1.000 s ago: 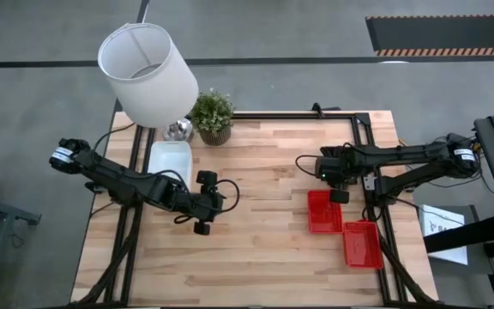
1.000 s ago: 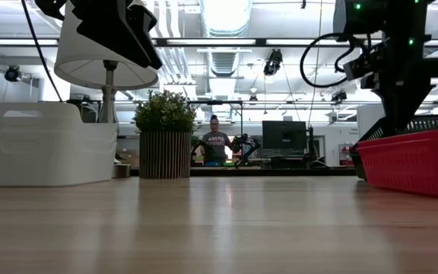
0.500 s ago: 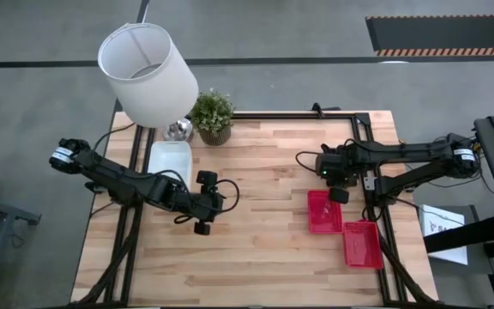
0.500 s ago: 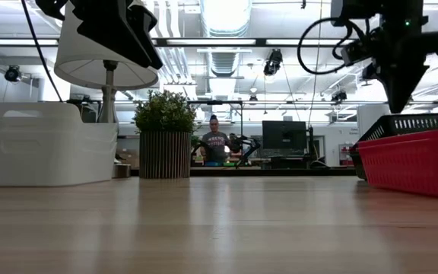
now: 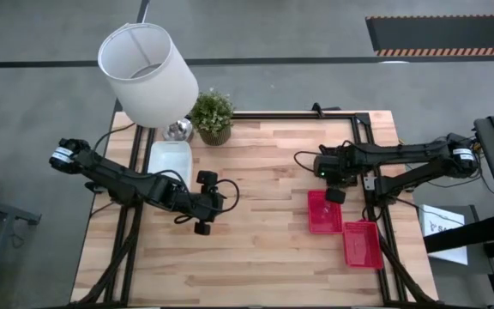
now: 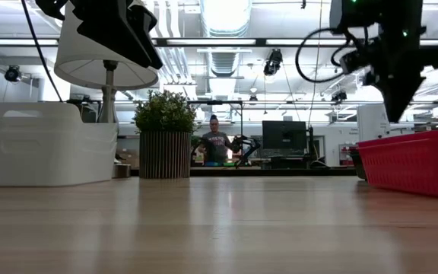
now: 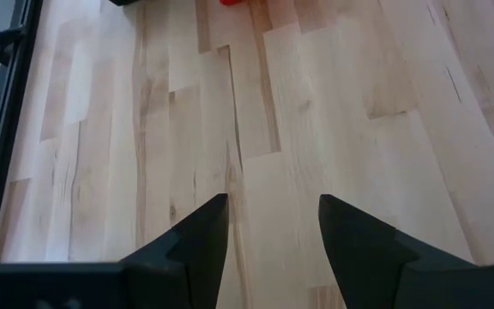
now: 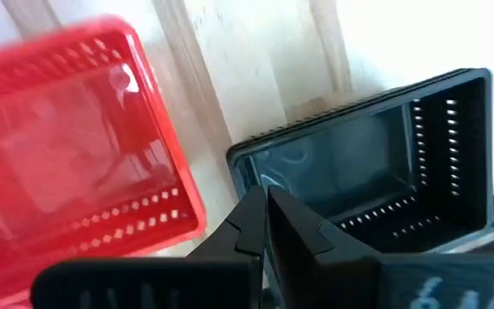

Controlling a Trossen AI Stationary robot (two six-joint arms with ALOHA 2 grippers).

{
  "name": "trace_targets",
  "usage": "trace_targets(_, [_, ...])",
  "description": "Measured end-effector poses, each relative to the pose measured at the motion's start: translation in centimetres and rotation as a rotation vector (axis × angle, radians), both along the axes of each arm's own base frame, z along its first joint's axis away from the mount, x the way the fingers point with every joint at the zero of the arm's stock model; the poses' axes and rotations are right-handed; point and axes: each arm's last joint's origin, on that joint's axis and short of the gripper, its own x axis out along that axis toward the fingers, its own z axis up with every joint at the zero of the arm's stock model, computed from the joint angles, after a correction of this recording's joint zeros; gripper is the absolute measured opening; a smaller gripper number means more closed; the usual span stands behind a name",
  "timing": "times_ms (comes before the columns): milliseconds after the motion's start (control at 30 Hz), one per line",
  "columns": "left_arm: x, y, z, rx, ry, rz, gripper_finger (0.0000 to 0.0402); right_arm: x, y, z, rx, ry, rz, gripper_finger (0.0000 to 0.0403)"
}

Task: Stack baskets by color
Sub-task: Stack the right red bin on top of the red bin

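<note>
Two red mesh baskets stand at the table's right, one just below my right gripper and one nearer the front edge. In the right wrist view a black mesh basket rests on its base beside the red one. My right gripper is shut, its tips above the black basket's short wall. In the low view those tips hang clear with nothing in them. A white basket stands at the far left. My left gripper waits open over bare wood.
A white lampshade and a potted plant stand at the far left of the table. Black frame rails run along the right side, close to the black basket. In the low view a person is far off in the room behind.
My right gripper has shut and risen a little. In the low view the black basket showed above the red one's rim, stood higher half a second ago with the fingertips at its rim, and has now sunk almost out of sight behind the red basket.
</note>
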Motion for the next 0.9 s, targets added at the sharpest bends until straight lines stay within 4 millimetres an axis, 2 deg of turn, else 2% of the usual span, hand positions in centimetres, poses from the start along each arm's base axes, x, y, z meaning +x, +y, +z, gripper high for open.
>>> trace_targets(233, [0.1, 0.0, 0.1, -0.005, -0.014, 0.000, 0.0167, 1.1, 0.6, 3.2, 0.058, -0.127, -0.107, 0.0009])
trace_targets(400, [0.1, 0.0, 0.1, -0.006, -0.015, 0.000, 0.0167, 1.7, 2.6, 5.0, 0.114, -0.200, -0.089, 0.0009])
trace_targets(633, [0.2, -0.2, 0.2, -0.012, -0.032, -0.004, 0.0167, 1.7, 7.0, 6.4, 0.183, -0.241, -0.090, 0.0009])
trace_targets(900, [0.2, -1.6, 0.6, -0.035, -0.093, -0.055, 0.0167, 1.3, 13.6, 4.8, 0.314, -0.079, -0.021, 0.0009])
